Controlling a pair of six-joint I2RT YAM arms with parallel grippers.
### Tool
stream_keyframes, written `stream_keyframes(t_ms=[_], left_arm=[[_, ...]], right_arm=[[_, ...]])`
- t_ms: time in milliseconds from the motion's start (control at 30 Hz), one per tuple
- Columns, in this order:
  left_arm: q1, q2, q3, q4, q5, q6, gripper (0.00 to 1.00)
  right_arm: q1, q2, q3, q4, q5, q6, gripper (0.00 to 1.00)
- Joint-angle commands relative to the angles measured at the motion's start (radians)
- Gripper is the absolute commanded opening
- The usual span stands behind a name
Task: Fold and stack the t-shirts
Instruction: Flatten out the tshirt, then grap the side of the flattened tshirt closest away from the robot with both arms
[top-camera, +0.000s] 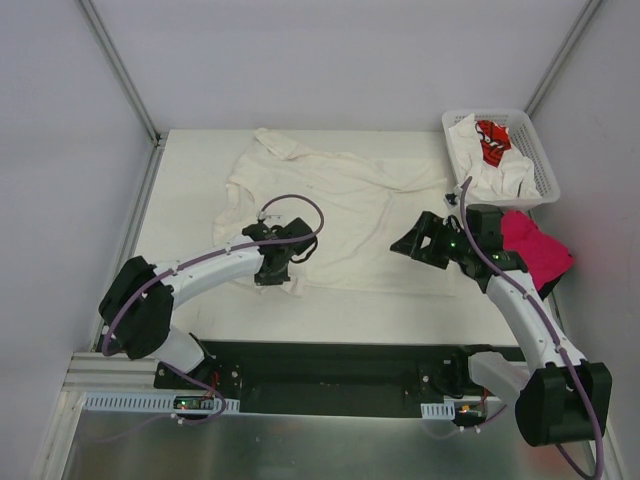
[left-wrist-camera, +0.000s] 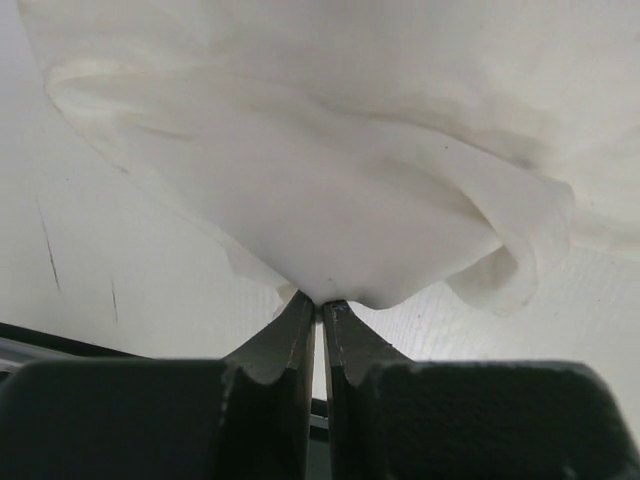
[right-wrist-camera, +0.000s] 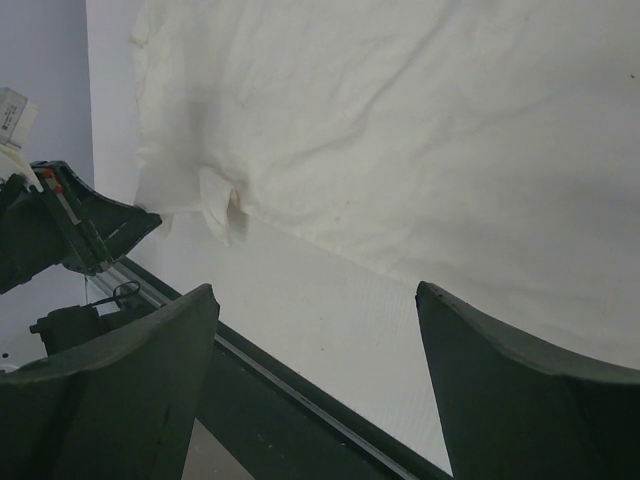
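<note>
White table (top-camera: 190, 190) under a rumpled cream t-shirt (top-camera: 340, 215), left gripper (left-wrist-camera: 320, 305) tight on its edge, right gripper (right-wrist-camera: 315, 295) spread.

Cream t-shirt (top-camera: 345, 215) spread out rumpled, red-print white shirt (top-camera: 492, 145) bunched far right, magenta shirt (top-camera: 533, 250) crumpled nearer

We take this for a robotics lab: white panels (top-camera: 350, 50) on aluminium struts (top-camera: 120, 70) box in a white table (top-camera: 190, 180), left arm (top-camera: 200, 268) and right arm (top-camera: 525, 305) bolted at bottom.
</note>
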Motion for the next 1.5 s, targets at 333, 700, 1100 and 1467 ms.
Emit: stream_keyframes(t_ms=[333,700,1100,1467], left_arm=[[0.017,0.068,0.239,-0.040,-0.164,0.073,0.10],[0.096,0.208,0.373,0.032,-0.183,0.184,0.18],[0.097,-0.038,0.108,0.028,-0.046,0.120,0.17],[0.017,-0.245,0.034,-0.259,0.046,0.127,0.52]], right_arm=[[-0.007,-0.116,-0.020,-0.040,0.024,-0.019,0.83],[-0.007,-0.209,0.037,-0.148,0.056,-0.042,0.83],[-0.007,-0.205,0.057,-0.168,0.050,-0.057,0.83],[-0.007,-0.134,0.037,-0.068,0.006,-0.020,0.83]])
